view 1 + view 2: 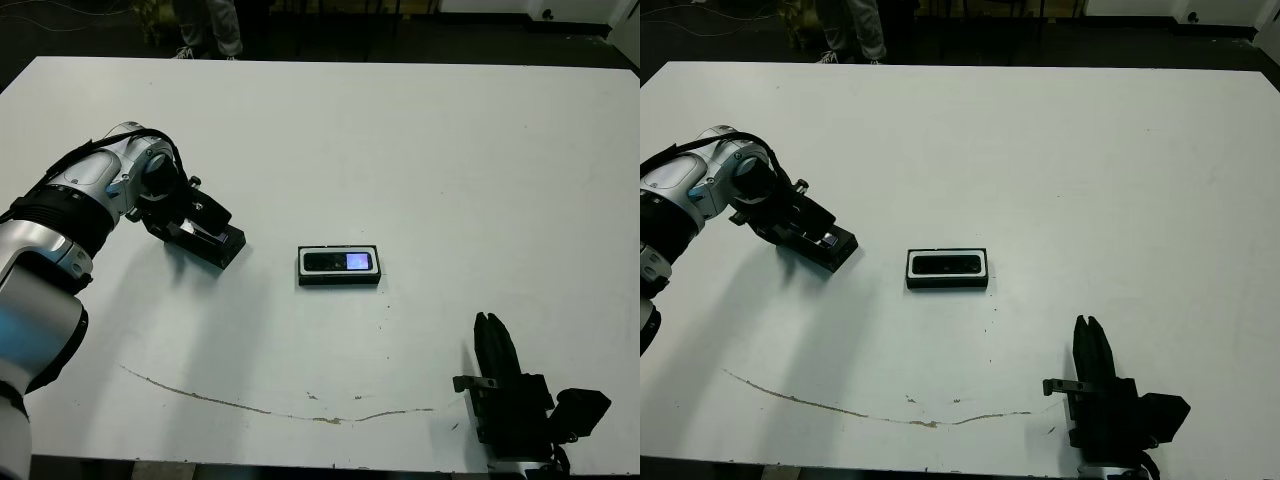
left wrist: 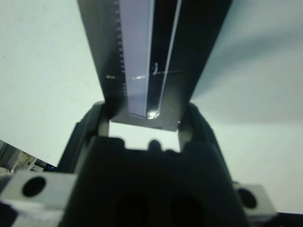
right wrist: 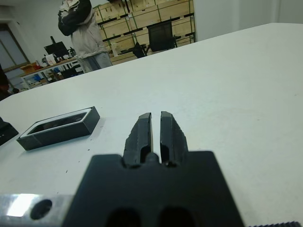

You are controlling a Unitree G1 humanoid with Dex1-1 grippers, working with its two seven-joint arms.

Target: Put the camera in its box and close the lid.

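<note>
The box (image 1: 340,281), a shallow black tray with a white lining, lies near the table's middle. The camera (image 1: 338,262) rests flat inside it with its small bluish screen facing up. My left gripper (image 1: 195,222) is at the table's left, shut on the lid (image 1: 222,243). The left wrist view shows the lid (image 2: 151,56) as a black cover with a long grey strip, clamped between the two fingers and reaching away over the white table. My right gripper (image 1: 490,322) sits near the front right edge, shut and empty, its fingers pointing up the table, right of the box (image 3: 59,127).
A thin dark scratch (image 1: 250,408) runs across the table near the front edge. A person (image 3: 80,28) stands beyond the far edge, with shelves and desks behind. White tabletop (image 1: 450,150) stretches around the box.
</note>
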